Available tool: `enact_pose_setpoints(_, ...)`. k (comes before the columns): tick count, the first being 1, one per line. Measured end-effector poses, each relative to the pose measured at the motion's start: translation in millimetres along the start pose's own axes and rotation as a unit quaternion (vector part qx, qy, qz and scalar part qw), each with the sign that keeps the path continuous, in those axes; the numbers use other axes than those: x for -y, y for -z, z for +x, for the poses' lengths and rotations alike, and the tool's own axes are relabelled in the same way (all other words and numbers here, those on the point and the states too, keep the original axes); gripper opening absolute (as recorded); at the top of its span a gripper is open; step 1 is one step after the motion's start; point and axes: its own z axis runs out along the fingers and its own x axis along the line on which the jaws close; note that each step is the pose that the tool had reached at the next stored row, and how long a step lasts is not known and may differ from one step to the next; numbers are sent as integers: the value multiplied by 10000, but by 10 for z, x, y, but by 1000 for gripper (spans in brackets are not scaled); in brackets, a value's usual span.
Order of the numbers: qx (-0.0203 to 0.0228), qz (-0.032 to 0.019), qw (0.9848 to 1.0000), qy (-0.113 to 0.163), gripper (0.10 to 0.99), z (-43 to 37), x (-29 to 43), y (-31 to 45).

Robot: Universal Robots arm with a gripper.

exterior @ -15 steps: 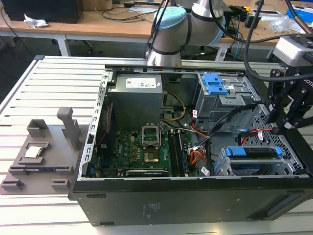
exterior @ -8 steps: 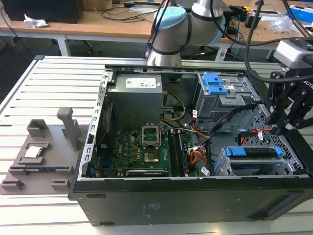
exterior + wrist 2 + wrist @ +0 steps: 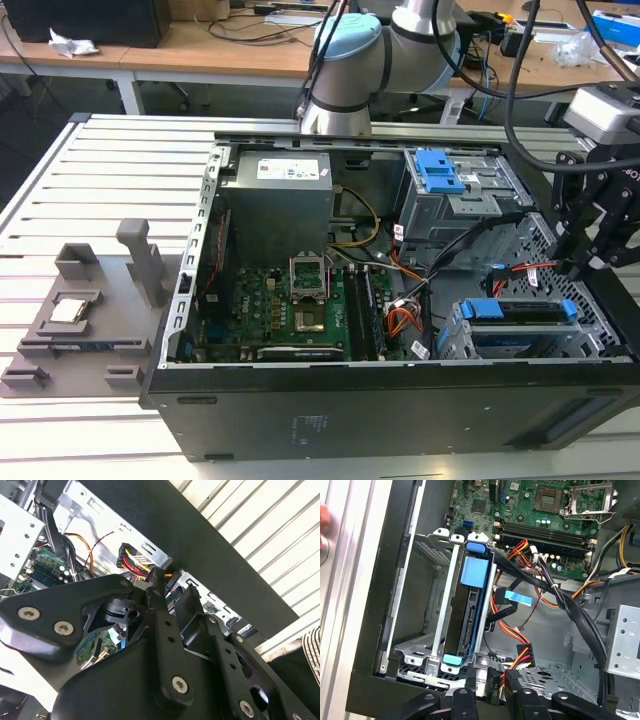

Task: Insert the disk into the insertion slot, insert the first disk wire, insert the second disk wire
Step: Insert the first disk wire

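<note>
Black hard drive in blue carrier (image 3: 469,617) is seated in grey perforated metal cage (image 3: 446,600).
Black gripper (image 3: 171,587) is held open, near the cage.

The disk (image 3: 470,605), in its bright blue frame, sits on edge, pushed into the slot (image 3: 415,605), a low grey perforated cage at the case's near corner on the exterior view's right. A red, yellow and black wire (image 3: 522,656) with a black plug hangs just beside the cage, apart from the disk.

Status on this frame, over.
End effector low at the power connector. Disk seated in insertion slot, no wire plugged in. Cable bundle close alongside.
</note>
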Motion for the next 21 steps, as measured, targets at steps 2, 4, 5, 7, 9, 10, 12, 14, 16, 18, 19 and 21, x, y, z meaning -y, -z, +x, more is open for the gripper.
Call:
enact_pose_setpoints(2,0,0,10000,2,345,0,0,0)
enact_pose_setpoints(4,0,1,10000,4,282,0,0,0)
enact_pose_setpoints(5,-1,0,10000,5,282,0,0,0)
enact_pose_setpoints(7,-1,1,10000,8,173,0,0,1)
enact_pose_setpoints(9,0,1,10000,10,173,0,0,0)
enact_pose_setpoints(10,-1,1,10000,11,173,0,0,0)
enact_pose_setpoints(12,-1,1,10000,13,173,0,0,0)
enact_pose_setpoints(14,-1,1,10000,13,173,0,0,0)
enact_pose_setpoints(16,2,2,10000,14,173,1,0,9)
enact_pose_setpoints(18,0,1,10000,13,173,7,-4,84)
enact_pose_setpoints(19,-1,1,10000,13,173,9,-6,114)
enact_pose_setpoints(21,-1,1,10000,13,173,12,-8,147)
